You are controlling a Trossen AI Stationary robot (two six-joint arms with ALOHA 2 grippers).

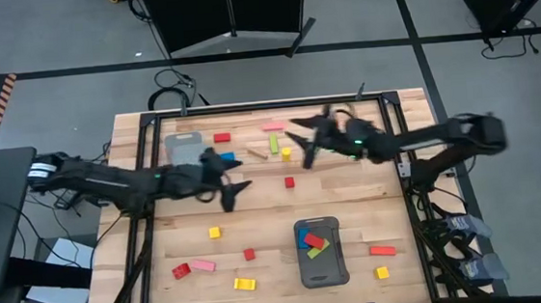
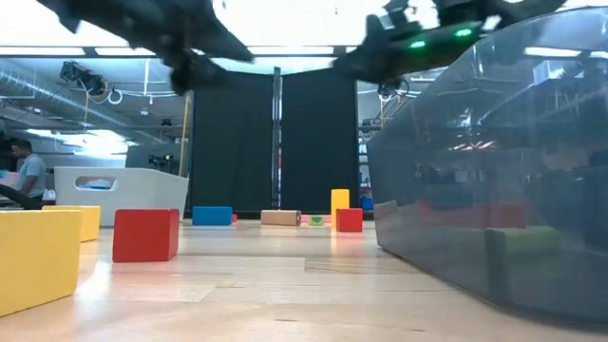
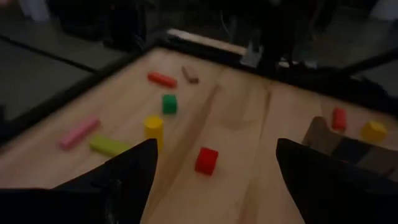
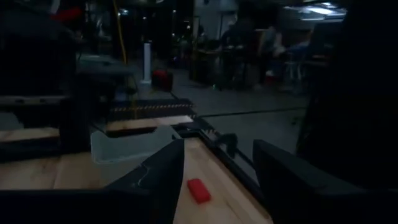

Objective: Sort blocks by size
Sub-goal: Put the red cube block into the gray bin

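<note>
My arms are dark, nearly black, jointed tubes. The right arm (image 1: 415, 142) carries small green lights near its wrist. My fingers (image 3: 124, 168) are dark, flat and wedge-shaped. Black cables trail from the left arm (image 1: 108, 179).

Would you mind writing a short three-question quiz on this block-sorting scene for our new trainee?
1. True or false: the left claw is carrying a block.
2. Which blocks lie in the near tray?
A. blue, red and green
B. only yellow
C. none
3. Fill in: the small cube between the two claws on the table is ____.

Key:
1. False. The left wrist view shows its fingers apart with nothing between them; the right claw is open and empty too.
2. A. A blue block, a red block and a green block lie inside.
3. Red: the red cube.
</note>
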